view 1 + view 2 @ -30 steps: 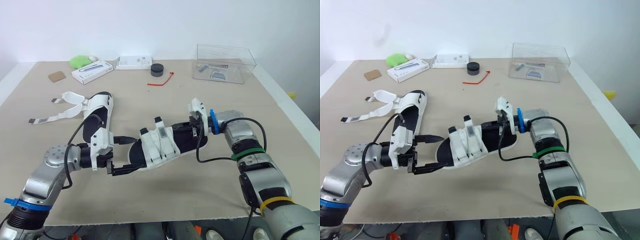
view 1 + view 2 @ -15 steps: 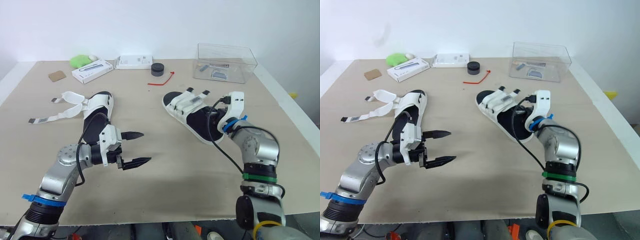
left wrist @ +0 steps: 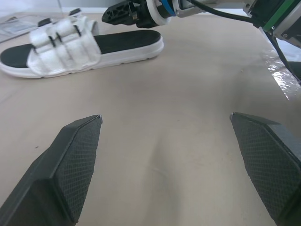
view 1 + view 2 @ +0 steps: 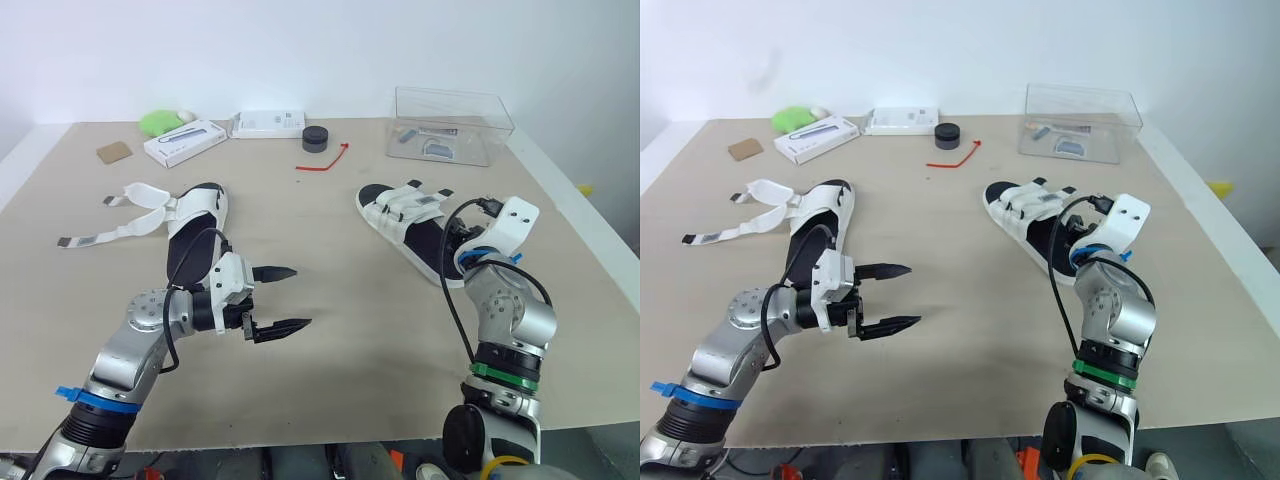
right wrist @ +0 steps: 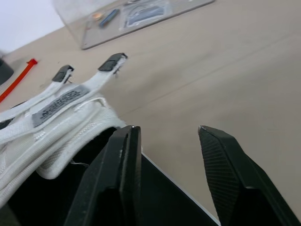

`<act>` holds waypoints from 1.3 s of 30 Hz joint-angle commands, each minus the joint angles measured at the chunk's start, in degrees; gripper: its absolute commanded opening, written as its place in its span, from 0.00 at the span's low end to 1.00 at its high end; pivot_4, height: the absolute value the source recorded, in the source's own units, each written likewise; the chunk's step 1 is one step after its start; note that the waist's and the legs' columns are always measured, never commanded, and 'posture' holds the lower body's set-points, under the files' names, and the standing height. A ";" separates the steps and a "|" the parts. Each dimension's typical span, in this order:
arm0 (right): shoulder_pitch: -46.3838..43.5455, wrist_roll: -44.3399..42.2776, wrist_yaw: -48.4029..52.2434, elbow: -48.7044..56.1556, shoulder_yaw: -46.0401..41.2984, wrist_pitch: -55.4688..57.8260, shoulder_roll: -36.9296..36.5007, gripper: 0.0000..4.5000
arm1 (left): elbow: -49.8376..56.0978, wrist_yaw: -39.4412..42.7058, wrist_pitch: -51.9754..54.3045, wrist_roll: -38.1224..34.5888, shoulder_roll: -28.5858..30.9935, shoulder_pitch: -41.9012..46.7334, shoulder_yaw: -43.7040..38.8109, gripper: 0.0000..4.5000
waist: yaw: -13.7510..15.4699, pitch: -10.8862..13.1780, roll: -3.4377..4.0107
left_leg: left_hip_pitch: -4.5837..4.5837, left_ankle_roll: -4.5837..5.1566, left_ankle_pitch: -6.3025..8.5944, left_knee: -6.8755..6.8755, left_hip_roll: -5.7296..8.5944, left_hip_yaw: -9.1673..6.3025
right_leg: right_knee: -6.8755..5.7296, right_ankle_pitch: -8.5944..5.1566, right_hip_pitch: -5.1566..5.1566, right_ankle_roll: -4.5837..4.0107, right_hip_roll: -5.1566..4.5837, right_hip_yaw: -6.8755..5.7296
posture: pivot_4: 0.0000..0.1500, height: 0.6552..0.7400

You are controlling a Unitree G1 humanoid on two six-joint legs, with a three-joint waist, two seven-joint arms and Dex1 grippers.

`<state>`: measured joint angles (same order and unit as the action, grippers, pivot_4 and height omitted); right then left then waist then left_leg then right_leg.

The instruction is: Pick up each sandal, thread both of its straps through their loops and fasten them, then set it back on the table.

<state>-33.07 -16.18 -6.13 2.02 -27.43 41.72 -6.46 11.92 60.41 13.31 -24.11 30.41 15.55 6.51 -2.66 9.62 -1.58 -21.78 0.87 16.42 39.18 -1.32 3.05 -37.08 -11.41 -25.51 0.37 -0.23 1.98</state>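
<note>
**Two sandals on the desk, one fastened, both pincers spread**

One desk (image 4: 330, 340) carries everything. There are two white sandals with black footbeds. The fastened sandal (image 4: 405, 208) lies flat on the right side with both straps closed across it. The open sandal (image 4: 190, 235) lies on the left, and its two loose straps (image 4: 120, 215) trail outward over the desk. Along the far edge there are one clear box (image 4: 452, 125), two flat white boxes (image 4: 184, 142) (image 4: 268, 124), one green lump (image 4: 160, 123), one brown square (image 4: 114, 153), one black round puck (image 4: 315, 139) and one red tie (image 4: 325, 160).

The clear box holds a few small items, one of them blue. Exactly what they are cannot be told.

There are two pincers. The left pincer (image 4: 300, 297) hangs over bare desk just right of the open sandal, with its fingers spread wide and nothing between them. The right pincer (image 5: 168, 131) sits at the heel of the fastened sandal. Its fingers are spread, the heel's edge lies between them, and they are not clamped on it.

A second ago the fastened sandal was at mid-desk between both pincers. Half a second ago it was further right, with the right pincer at its heel. It now lies further right again, flat on the desk. The left pincer has stayed spread near where it was. The open sandal has not moved.
</note>
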 commanded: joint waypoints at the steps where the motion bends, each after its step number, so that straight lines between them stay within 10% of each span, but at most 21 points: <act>1: 2.21 -0.78 1.57 6.69 3.39 1.56 -1.45 0.49 | 2.00 -0.10 -1.55 0.33 0.23 -0.14 -0.32 1.00 | 0.03 0.00 0.01 | 0.00 0.00 0.00 0.00 0.00 -0.02 | -0.01 0.00 0.00 -0.01 0.01 -0.02 | 1.00 1.00; 8: 12.29 -3.64 27.36 15.66 12.14 -5.89 -18.71 0.99 | 0.17 -1.78 -3.04 1.56 0.23 0.17 -1.86 1.00 | 0.17 0.00 0.01 | -0.06 0.03 0.02 0.03 0.11 -0.02 | 0.06 -0.06 0.01 0.17 -0.10 -0.03 | 1.00 1.00; 19: -1.11 -16.57 78.35 5.66 31.98 -10.97 -29.70 0.99 | 2.16 -26.07 9.66 3.82 -5.53 3.28 -9.22 1.00 | 0.09 0.08 -0.16 | 0.34 0.23 0.05 0.14 -0.16 0.01 | 0.05 -0.12 0.27 0.32 0.24 0.04 | 1.00 1.00; 29: -10.04 -9.38 84.22 -8.79 37.49 -22.72 -23.97 0.99 | 18.38 -54.43 23.66 9.63 -16.31 -2.26 -15.83 1.00 | 0.63 0.12 -0.27 | 0.17 0.07 0.14 0.16 -0.08 0.00 | 0.07 0.12 0.21 -0.03 -0.22 -0.02 | 1.00 1.00; 39: -12.41 -5.52 84.47 -15.38 38.03 -30.40 -19.96 0.99 | 7.86 -61.36 26.34 10.12 -23.56 3.14 -16.87 1.00 | 1.45 0.13 -0.33 | 0.19 -0.09 0.07 0.20 -0.05 -0.06 | 0.04 0.22 0.23 -0.09 -0.16 -0.09 | 1.00 1.00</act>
<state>-43.72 -22.03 78.11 -13.41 11.27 13.12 -26.86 20.56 -0.52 40.42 -14.02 6.89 16.50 -9.64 -1.21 9.75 -1.91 -21.59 0.77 16.48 39.38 -1.37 2.98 -37.04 -11.18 -25.27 0.27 -0.37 1.89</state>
